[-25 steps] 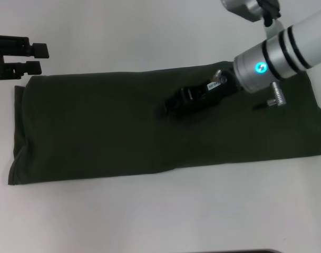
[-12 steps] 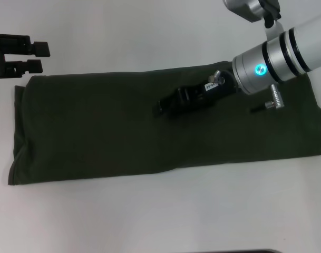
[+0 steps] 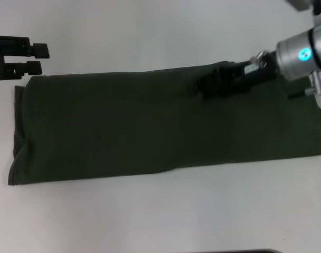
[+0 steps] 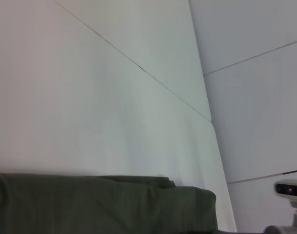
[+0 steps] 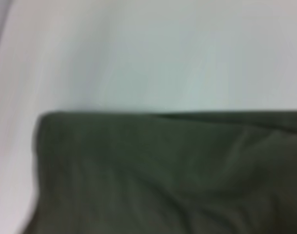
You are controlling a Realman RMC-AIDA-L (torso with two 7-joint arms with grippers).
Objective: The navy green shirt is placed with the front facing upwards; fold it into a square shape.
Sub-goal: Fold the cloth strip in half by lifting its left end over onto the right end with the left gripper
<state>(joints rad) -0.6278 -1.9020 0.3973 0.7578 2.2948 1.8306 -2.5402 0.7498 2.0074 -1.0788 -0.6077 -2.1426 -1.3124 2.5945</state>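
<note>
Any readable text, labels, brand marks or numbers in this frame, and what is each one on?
No text can be read.
A small white label on the right end effector, which is over the navy green shirt: too small and blurred to read.
A glowing blue mark on the right arm's wrist ring: a light or symbol, not readable lettering.
The shirt's visible surface shows no lettering.

My right tool (image 3: 202, 86) is matte black and blocky, with a small white label on its body. Behind it my wrist is a silver-grey cylinder carrying a glowing cyan ring light, and a short metal connector plug juts from its side. My left tool (image 3: 38, 58) is black too, with two squared, stubby prongs on a dark housing.
</note>
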